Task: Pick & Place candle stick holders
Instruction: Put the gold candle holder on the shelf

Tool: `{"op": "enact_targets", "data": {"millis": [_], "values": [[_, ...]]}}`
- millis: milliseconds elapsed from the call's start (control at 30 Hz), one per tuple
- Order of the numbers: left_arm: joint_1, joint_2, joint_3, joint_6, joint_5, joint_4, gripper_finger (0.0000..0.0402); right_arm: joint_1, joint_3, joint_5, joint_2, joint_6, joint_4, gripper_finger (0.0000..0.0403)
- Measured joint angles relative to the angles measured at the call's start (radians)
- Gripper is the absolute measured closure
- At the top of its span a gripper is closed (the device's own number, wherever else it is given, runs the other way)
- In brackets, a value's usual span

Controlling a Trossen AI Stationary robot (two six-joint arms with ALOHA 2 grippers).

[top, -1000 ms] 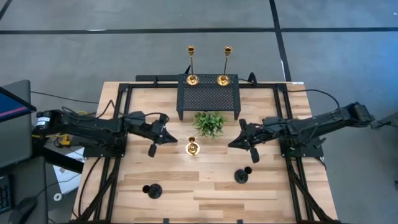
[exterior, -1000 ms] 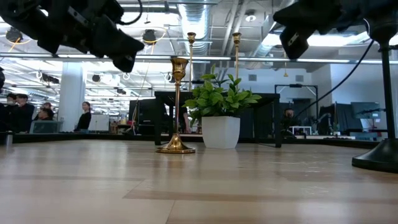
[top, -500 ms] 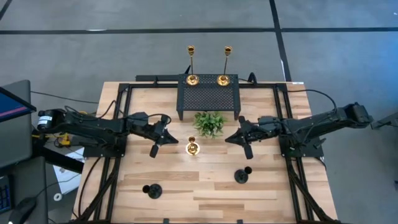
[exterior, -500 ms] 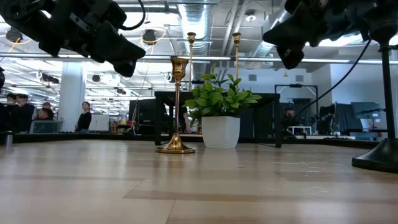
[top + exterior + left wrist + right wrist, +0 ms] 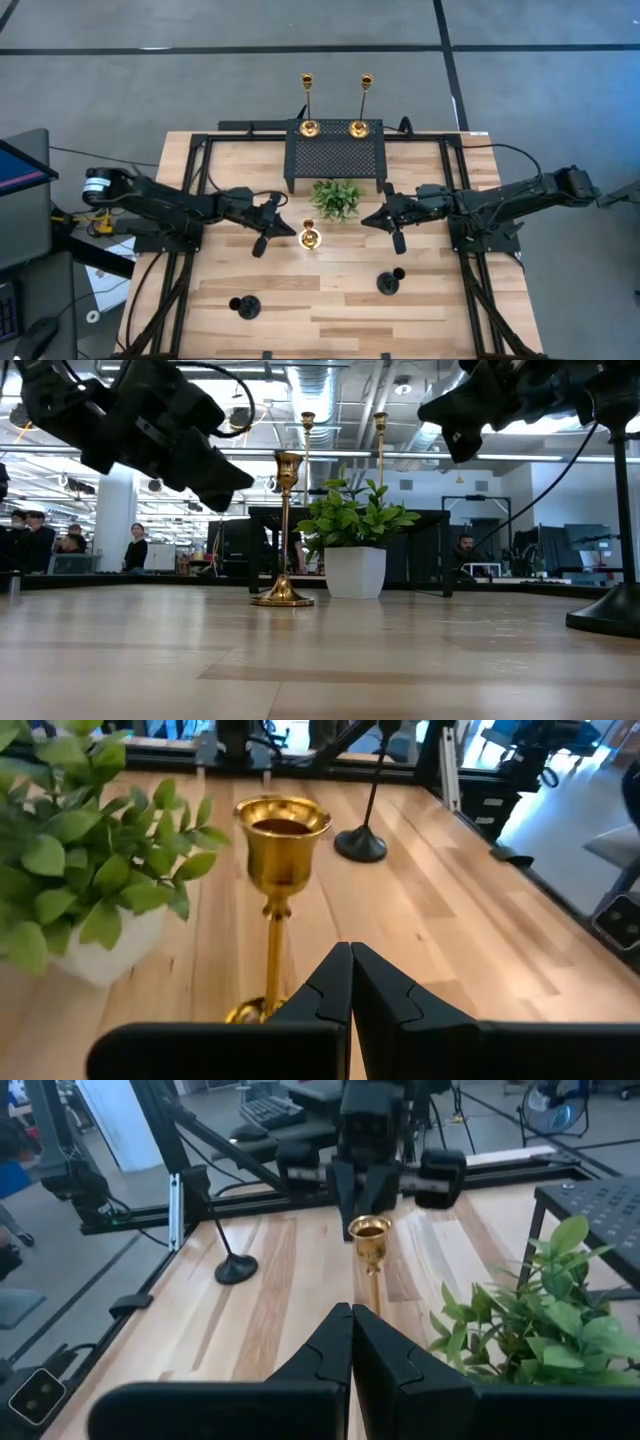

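Observation:
A short gold candle stick holder [image 5: 309, 238] stands on its round base at the table's middle, in front of a green plant [image 5: 337, 198]. Two tall gold holders [image 5: 308, 128] [image 5: 358, 128] stand on a black mesh stand [image 5: 335, 155] at the far edge. Two black holders [image 5: 245, 306] [image 5: 389, 283] stand near the front. My left gripper [image 5: 277, 229] is shut and hovers just left of the short gold holder [image 5: 278, 860]. My right gripper [image 5: 372, 219] is shut and hovers to that holder's right [image 5: 370, 1240], beside the plant.
The plant in its white pot [image 5: 355, 570] stands just behind the short gold holder [image 5: 283, 530]. The black frame rails [image 5: 195, 150] run along both sides of the table. People show in the room beyond the table [image 5: 135, 545].
My left gripper has gone toward the table's right edge and come down a little, closing in on the short gold holder. My right gripper has gone a little toward the table's far edge, then held still. Both have stayed shut.

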Motion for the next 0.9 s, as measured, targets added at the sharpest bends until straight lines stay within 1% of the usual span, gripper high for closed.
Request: {"op": "enact_targets", "data": {"millis": [133, 267, 367, 700, 900], "values": [[0.001, 0.040, 0.000, 0.004, -0.020, 0.008, 0.0397, 0.000, 0.000, 0.000, 0.000, -0.029, -0.001, 0.0403], [0.001, 0.052, 0.000, 0.003, -0.037, 0.010, 0.0397, 0.000, 0.000, 0.002, 0.000, -0.029, -0.002, 0.0403], [0.001, 0.051, 0.000, -0.004, -0.072, 0.005, 0.0397, 0.001, 0.000, 0.023, 0.000, -0.029, 0.002, 0.0403], [0.002, 0.051, 0.000, 0.012, -0.079, 0.011, 0.0397, 0.001, 0.000, 0.041, 0.000, -0.029, 0.016, 0.0403], [0.000, 0.050, 0.000, 0.026, -0.110, 0.025, 0.0397, 0.003, 0.000, 0.040, 0.000, -0.029, 0.012, 0.0403]]}}
